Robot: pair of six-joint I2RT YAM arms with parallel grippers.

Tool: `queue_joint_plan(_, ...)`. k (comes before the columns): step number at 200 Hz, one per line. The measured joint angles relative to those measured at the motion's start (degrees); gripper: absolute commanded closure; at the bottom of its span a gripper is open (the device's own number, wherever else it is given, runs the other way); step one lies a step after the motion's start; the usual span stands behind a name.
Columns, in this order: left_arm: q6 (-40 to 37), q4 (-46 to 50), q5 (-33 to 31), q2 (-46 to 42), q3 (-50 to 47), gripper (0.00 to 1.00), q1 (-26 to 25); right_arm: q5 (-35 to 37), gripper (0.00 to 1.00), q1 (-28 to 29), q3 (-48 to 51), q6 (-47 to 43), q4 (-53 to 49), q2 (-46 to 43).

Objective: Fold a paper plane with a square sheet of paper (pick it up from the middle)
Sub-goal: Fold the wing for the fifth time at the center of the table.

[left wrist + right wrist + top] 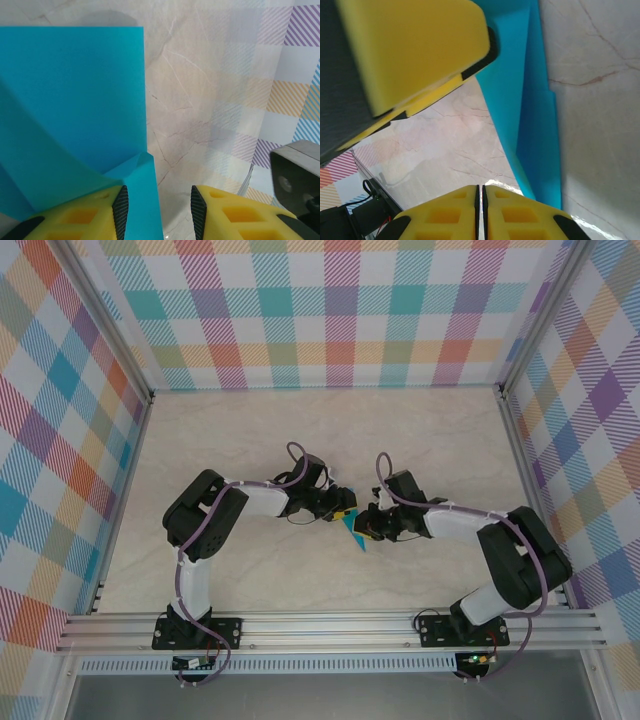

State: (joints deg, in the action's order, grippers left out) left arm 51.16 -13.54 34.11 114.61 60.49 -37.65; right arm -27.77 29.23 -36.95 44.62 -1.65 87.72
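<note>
From above, both arms [250, 502] meet over the table [250, 430], hiding most of the teal sheet of paper [354, 533]. At the left wrist, the left pincer [157, 200] is released, jaws apart. The sheet's folded edge shows beneath the gap, touching neither pad [120, 206]. At the right wrist, the right pincer [481, 192] is clenched empty, just beside the sheet, whose fold layers are hard to read.
</note>
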Motion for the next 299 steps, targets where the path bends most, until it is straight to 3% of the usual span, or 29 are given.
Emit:
queue_joint_plan(109,0.0,0.0,0.0,0.0,0.0,0.60,0.0,2.4,0.87,-0.3,-1.8,-0.5,-1.7,5.7)
queue_joint_plan(199,0.0,0.0,0.0,0.1,0.0,0.60,0.0,-2.3,0.87,-3.0,3.4,1.7,7.3,5.4)
queue_joint_plan(299,0.0,0.0,0.2,0.1,0.1,0.60,0.0,0.1,0.84,-2.9,3.4,0.1,-1.0,-4.2)
